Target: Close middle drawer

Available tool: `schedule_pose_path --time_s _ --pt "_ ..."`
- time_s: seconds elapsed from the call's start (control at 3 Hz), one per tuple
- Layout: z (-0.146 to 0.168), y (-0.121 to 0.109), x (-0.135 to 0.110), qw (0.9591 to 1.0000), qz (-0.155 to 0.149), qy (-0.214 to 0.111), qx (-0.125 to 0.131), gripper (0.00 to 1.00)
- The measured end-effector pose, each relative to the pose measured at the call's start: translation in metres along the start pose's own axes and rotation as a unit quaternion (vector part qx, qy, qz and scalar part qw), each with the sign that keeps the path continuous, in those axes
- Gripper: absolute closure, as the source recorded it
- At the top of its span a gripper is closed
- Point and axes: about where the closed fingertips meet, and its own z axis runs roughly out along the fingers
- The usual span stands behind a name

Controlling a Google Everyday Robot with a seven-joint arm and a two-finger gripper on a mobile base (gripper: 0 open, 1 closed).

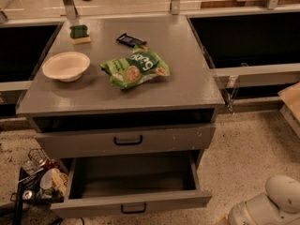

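The middle drawer (131,201) is pulled far out of the grey cabinet. It is wide and deep, with a low front panel and a small black centre handle (133,208), and its inside looks empty. Above it, the taller-fronted drawer (125,140) with the larger black handle sits nearly flush. My gripper is out of view. Only a white rounded part of my arm (274,204) shows at the bottom right, apart from the drawer.
On the cabinet top (187,86) lie a white bowl (66,65), a green chip bag (135,67), a dark snack bar (130,40) and a green sponge (79,33). A wire basket of clutter (35,182) stands on the floor left of the open drawer.
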Motion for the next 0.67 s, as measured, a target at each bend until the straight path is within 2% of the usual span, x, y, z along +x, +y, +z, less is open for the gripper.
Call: schedule_pose_path --time_s 0.33,0.67 --pt "0.015 -0.014 -0.006 0.9974 -0.006 -0.059 -0.041 1.0" --pt "0.027 -0.026 -0.014 0.9922 -0.016 -0.098 -0.076 1.0"
